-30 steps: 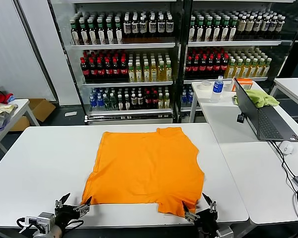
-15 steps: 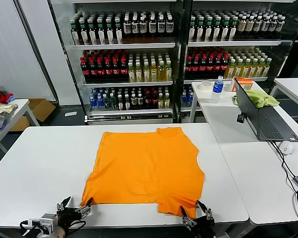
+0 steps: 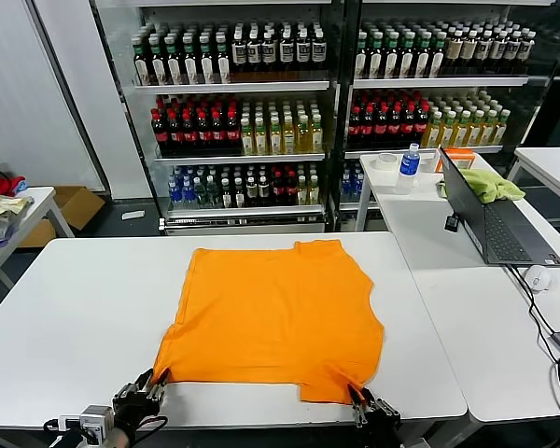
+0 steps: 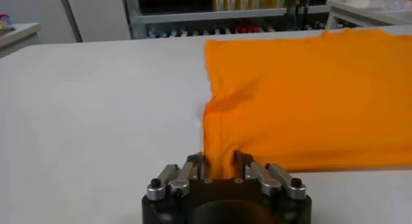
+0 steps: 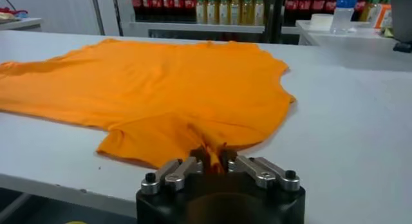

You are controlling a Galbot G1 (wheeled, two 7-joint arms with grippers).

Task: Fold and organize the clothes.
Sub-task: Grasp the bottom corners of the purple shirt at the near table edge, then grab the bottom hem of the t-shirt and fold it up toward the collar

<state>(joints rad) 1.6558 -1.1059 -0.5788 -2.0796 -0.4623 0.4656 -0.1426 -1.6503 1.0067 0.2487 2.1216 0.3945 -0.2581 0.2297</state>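
Observation:
The clothes are one orange T-shirt (image 3: 275,313) lying flat on the white table (image 3: 75,308), plain side up, collar toward the right. My left gripper (image 3: 150,384) is at the shirt's near left hem corner, and in the left wrist view the gripper (image 4: 219,161) is closing on a bunched fold of the T-shirt (image 4: 309,96). My right gripper (image 3: 359,399) is at the near right corner by the sleeve. The right wrist view shows that gripper (image 5: 212,156) shut tight on a pinch of the T-shirt (image 5: 161,84).
A second table to the right holds a laptop (image 3: 490,224), a mouse (image 3: 539,277), a yellow-green cloth (image 3: 490,184), a water bottle (image 3: 409,166) and a tape roll (image 3: 385,161). Drink shelves (image 3: 261,131) stand behind. A side table (image 3: 23,210) with garments is far left.
Both grippers were open at the near edge a second ago. They have pushed in over the two near corners, the right closed on the fabric and the left still closing, bunching it slightly.

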